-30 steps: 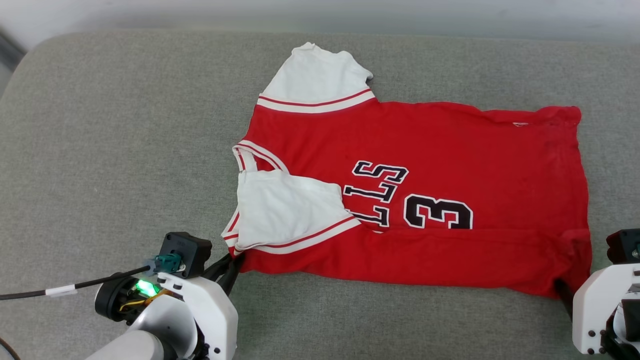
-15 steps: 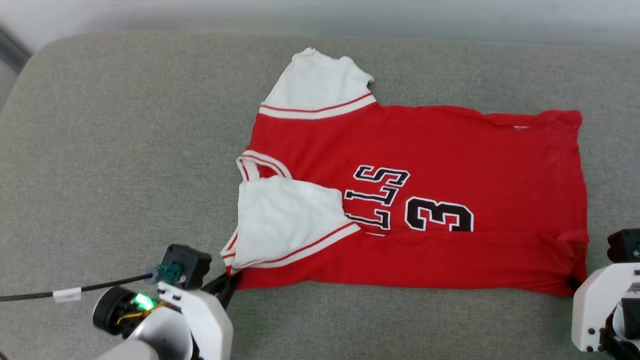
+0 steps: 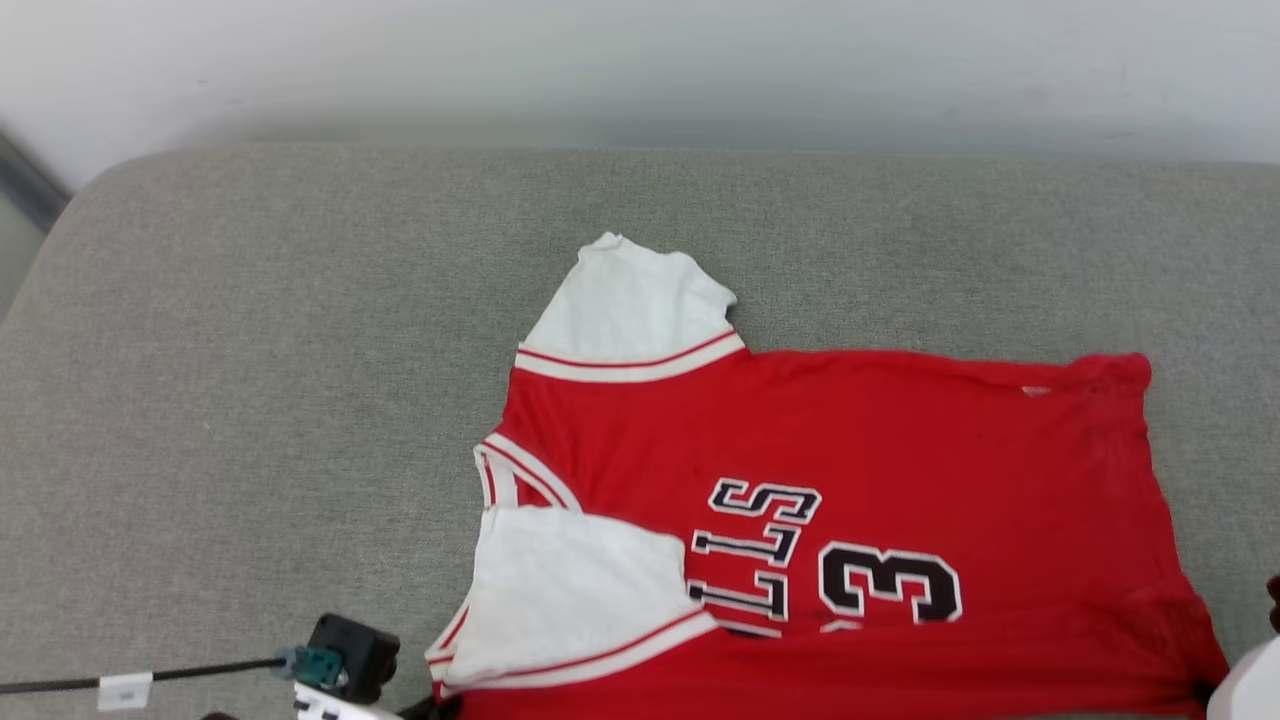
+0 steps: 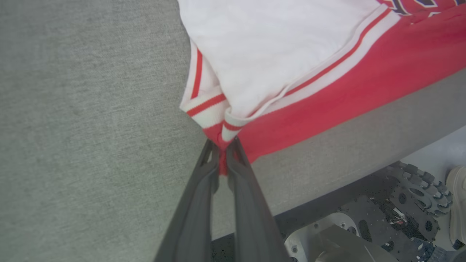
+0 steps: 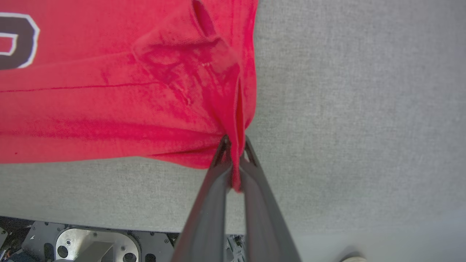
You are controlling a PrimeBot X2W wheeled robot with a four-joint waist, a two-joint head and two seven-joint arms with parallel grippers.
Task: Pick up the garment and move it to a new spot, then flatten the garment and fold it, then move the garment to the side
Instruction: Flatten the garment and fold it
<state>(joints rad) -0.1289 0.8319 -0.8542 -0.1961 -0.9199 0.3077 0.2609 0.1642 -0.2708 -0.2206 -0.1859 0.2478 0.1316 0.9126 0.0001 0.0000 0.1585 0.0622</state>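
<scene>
**Task progress and garment condition.** The garment [image 3: 850, 470] is lying spread on the grey upholstered cushion [image 3: 250, 350], neck towards the robot's left and hem towards its right, close to the cushion's near edge. The left gripper [image 4: 222, 145] is pinching the near shoulder corner, its jaws drawn narrow on the striped trim and red cloth. The right gripper [image 5: 235, 145] is pinching the near hem corner, with a ridge of red fabric standing between its closed fingers.

The flattening appears largely done, as the body is lying smooth apart from puckers around the right-hand grip. Folding seems to be under way. The near sleeve [image 3: 570, 590] is lying turned in over the chest, and a lengthwise band along the near edge is covering part of the lettering [image 3: 760, 550], leaving "LLS" and the numeral 3 [image 3: 890, 585] showing. The far sleeve [image 3: 630, 310] is sticking out unfolded. The remaining folds and the final move to the side are judged to be outstanding.

The jersey is red with white sleeves, red-and-white striped trim, and black characters outlined in white
</scene>
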